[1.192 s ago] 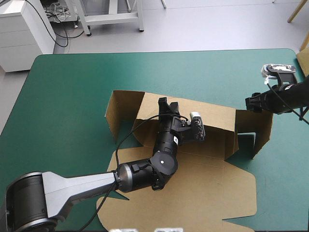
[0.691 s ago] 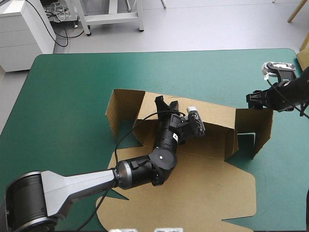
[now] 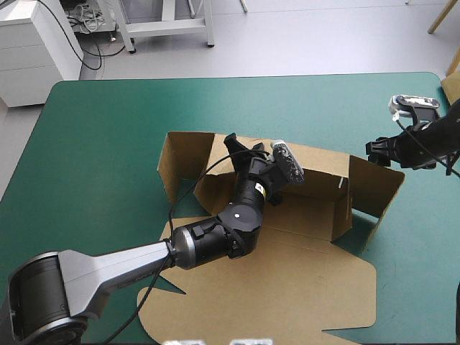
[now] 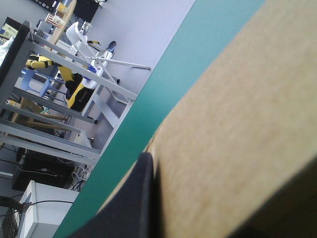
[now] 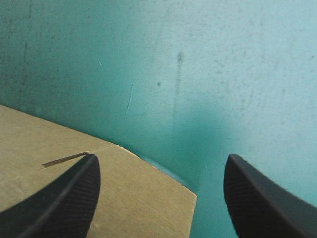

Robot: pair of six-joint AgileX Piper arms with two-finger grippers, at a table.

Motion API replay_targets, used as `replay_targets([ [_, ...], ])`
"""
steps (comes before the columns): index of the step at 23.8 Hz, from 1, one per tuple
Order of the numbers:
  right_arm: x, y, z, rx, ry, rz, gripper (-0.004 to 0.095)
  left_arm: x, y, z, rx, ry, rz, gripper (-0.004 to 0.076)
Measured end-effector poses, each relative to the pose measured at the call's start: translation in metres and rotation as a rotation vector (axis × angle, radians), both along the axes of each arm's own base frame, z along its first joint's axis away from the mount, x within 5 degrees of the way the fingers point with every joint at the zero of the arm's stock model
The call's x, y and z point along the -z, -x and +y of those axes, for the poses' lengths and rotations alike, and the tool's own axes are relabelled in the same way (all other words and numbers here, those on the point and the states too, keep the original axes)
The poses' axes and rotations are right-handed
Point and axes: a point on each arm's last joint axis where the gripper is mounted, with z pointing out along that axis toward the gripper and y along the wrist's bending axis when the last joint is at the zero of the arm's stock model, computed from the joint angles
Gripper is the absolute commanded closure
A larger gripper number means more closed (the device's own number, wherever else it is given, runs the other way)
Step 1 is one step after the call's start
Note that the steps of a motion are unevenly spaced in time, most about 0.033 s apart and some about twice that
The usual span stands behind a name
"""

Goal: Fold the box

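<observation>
The brown box [image 3: 302, 280] lies at mid-table with its lid flat toward the near edge and its back wall [image 3: 316, 180] raised. A left flap [image 3: 183, 162] and a right flap [image 3: 374, 190] stand up at the wall's ends. My left gripper [image 3: 241, 147] reaches over the lid and pinches the back wall's top edge. In the left wrist view one black finger [image 4: 141, 198] lies against the board [image 4: 237, 124], which hides the other. My right gripper [image 3: 375, 152] hovers open just beyond the right flap's far corner [image 5: 124, 193], fingers [image 5: 64, 198] wide apart.
Bare teal-green cover [image 3: 100, 144] stretches to the left of the box and along the far side. The table's right edge [image 3: 449, 108] runs close behind my right arm. The lid's near flaps reach almost to the table's front edge.
My left gripper has turned almost in place with the back wall, which stands straighter. The right flap has swung outward and the box has slid. My right gripper has hardly moved.
</observation>
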Motion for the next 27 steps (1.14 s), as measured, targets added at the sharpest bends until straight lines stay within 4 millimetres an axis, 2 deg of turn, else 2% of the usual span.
replay_targets([
  [4, -0.002, 0.019, 0.007, -0.017, -0.024, -0.012, 0.0263, 0.000, 0.000, 0.000, 0.009, -0.017, -0.001, 0.0731],
  [12, 0.011, 0.051, 0.013, -0.027, -0.025, 0.021, 0.0263, 0.001, 0.001, -0.001, 0.029, -0.054, 0.004, 0.0731],
  [17, 0.020, 0.073, 0.019, -0.040, -0.032, -0.029, 0.0263, 0.004, 0.002, -0.001, 0.125, -0.278, -0.028, 0.0731],
  [19, 0.030, 0.080, 0.024, -0.065, -0.060, -0.052, 0.0263, 0.005, 0.002, -0.001, 0.179, -0.393, -0.041, 0.0731],
  [23, 0.047, 0.090, 0.032, -0.123, -0.108, -0.096, 0.0263, 0.007, 0.002, -0.002, 0.227, -0.493, -0.047, 0.0731],
  [27, 0.053, 0.108, 0.040, -0.195, -0.112, -0.166, 0.0263, 0.009, 0.001, -0.002, 0.242, -0.534, -0.054, 0.0731],
])
